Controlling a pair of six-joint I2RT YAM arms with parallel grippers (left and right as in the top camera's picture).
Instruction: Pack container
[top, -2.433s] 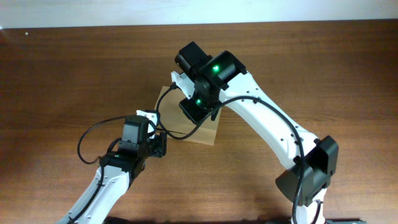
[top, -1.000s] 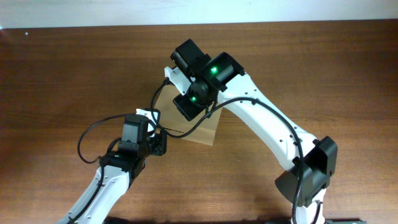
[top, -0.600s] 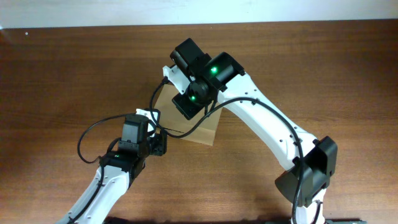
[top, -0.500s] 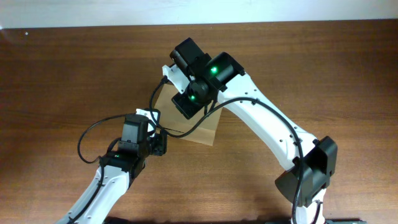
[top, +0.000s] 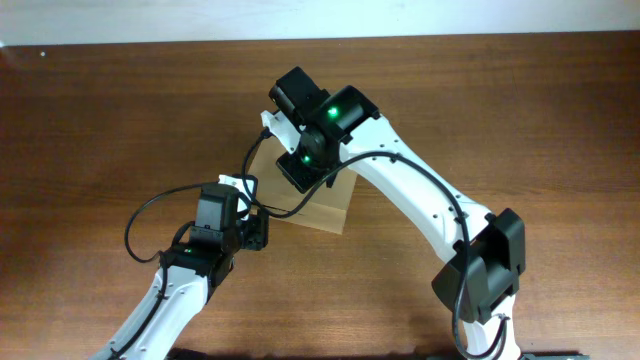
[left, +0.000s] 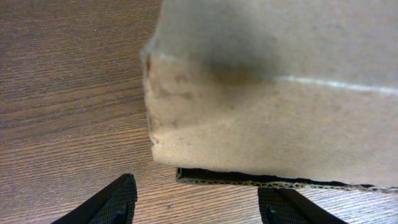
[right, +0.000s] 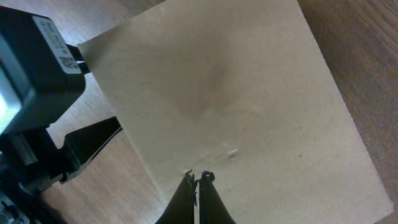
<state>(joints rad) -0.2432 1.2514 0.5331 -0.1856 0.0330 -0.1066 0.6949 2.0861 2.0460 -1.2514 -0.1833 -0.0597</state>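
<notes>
Container (top: 326, 208): tan cardboard box, lid lying flat, on wooden table (top: 100, 120). It sits directly beneath the right gripper (right: 198, 179), whose fingers are pressed together on nothing, tips down at the box top beside a shallow dent. Left gripper (left: 199, 202): fingers spread apart, grasping nothing. The box's side wall stands just ahead of them, one corner between the tips.

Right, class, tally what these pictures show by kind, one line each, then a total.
Cardboard container: 1
Robot grippers: 2 (left gripper open, right gripper shut)
Wooden table: 1
Total: 4
</notes>
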